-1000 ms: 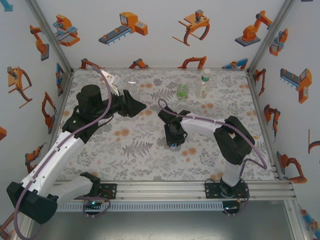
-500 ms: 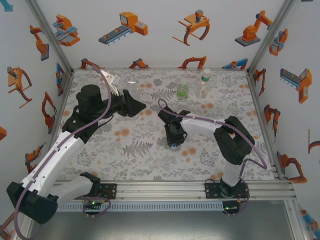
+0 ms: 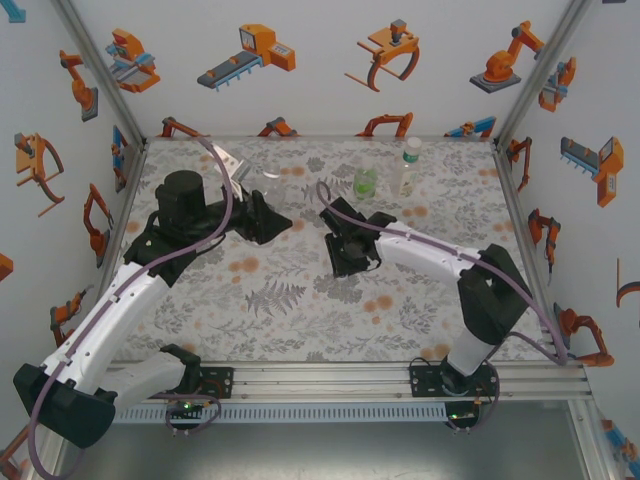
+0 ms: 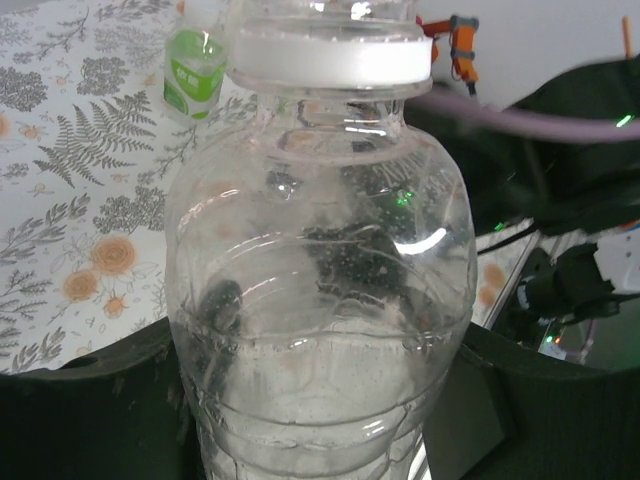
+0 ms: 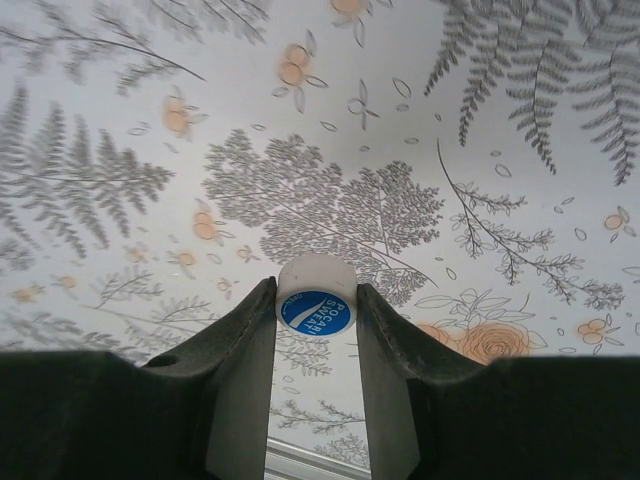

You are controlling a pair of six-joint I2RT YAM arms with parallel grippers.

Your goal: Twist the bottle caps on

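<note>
Top external view: on the fern-and-flower patterned table (image 3: 300,310), the left gripper (image 3: 268,212) sits a little left of centre. Its dark fingers (image 4: 90,400) are clamped on either side of a short clear plastic bottle (image 4: 320,300) with a white ring at the neck; its mouth is cut off by the frame.

To its right, the right gripper (image 5: 316,300) hangs above the table, fingers (image 5: 250,335) pinched on a small white round plastic cap with a blue label (image 5: 316,308).

A taller clear bottle with a green label (image 3: 407,165) and a short translucent green bottle (image 3: 365,182) stand at the far edge.

The step in hand looks like carrying the cap to the held bottle. Next it needs lining up square over the neck, then seating and twisting without cross-threading.
</note>
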